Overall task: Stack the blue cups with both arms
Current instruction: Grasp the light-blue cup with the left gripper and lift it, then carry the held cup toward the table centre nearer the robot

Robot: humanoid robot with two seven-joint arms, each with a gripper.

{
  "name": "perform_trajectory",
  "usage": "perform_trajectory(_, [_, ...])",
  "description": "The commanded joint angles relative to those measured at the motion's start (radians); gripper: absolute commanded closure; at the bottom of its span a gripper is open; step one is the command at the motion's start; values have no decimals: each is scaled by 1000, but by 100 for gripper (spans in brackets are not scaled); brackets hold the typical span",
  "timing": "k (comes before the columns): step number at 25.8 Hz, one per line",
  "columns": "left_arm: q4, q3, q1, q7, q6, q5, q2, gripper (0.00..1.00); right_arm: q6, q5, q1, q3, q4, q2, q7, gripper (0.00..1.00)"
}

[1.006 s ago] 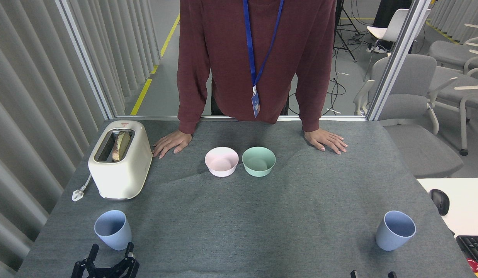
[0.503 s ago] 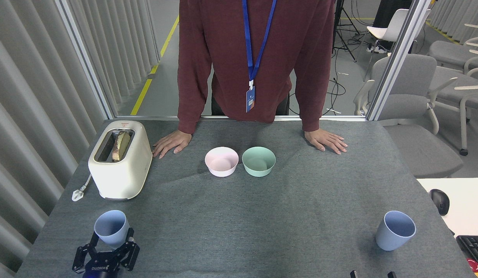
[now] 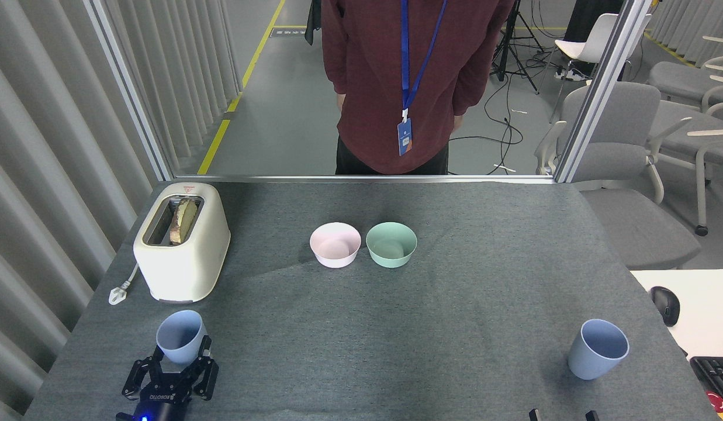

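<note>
Left gripper fingers bracket the base of the near blue cup, closed on its sides. Since earlier, cup and gripper have shifted slightly forward-right, and the person's hands have left the table. Second blue cup stands far right, beyond two right gripper tips, state unclear.

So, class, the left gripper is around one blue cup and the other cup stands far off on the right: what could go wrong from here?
1. The left gripper holds the left blue cup low on its body, so it may tilt or slip when lifted.
2. The toaster stands just behind that cup; a careless lift could hit it.
3. The right blue cup sits near the table edge; a poor approach by the right gripper could knock it off.
</note>
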Motion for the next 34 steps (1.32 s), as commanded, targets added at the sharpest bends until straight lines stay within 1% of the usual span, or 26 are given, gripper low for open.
perform_trajectory(1, [-11,-2,3,1,-9,-1,0,55,1,0,0,0,0,-1,0,0])
perform_trajectory(3, [-86,-2,20,-3,-46,1,-3,55,1,0,0,10,0,-1,0,0])
perform_trajectory(6, [-190,-13,87,-11,-92,-2,-8,55,3,0,0,20,0,0,0,0])
perform_trajectory(9, [-259,-133,107,-11,-132,-4,0,55,3,0,-11,22,0,0,0,0])
perform_trajectory(11, [-313,-200,130,-11,-176,-9,3,55,3,0,-17,22,0,-4,0,0])
perform_trajectory(14, [-359,-231,135,-11,-264,-62,-6,55,3,0,-19,20,0,-9,0,0])
perform_trajectory(16, [-360,-266,130,-11,-288,-105,-29,55,3,3,-17,20,0,-10,0,0])
perform_trajectory(20, [-347,-344,109,-11,-291,-176,-89,54,3,3,-17,20,-2,-12,0,0])
perform_trajectory(22, [-302,-381,94,-11,-290,-226,-123,54,3,3,-19,20,-2,-12,0,0])
perform_trajectory(26, [-230,-386,55,-11,-290,-265,-195,53,3,3,-17,20,-8,-12,0,0])
perform_trajectory(31, [-159,-386,20,-5,-282,-280,-241,53,3,3,-15,19,-8,-12,0,0])
perform_trajectory(34, [-110,-386,3,1,-264,-286,-251,53,3,3,-17,19,-8,-12,0,0])
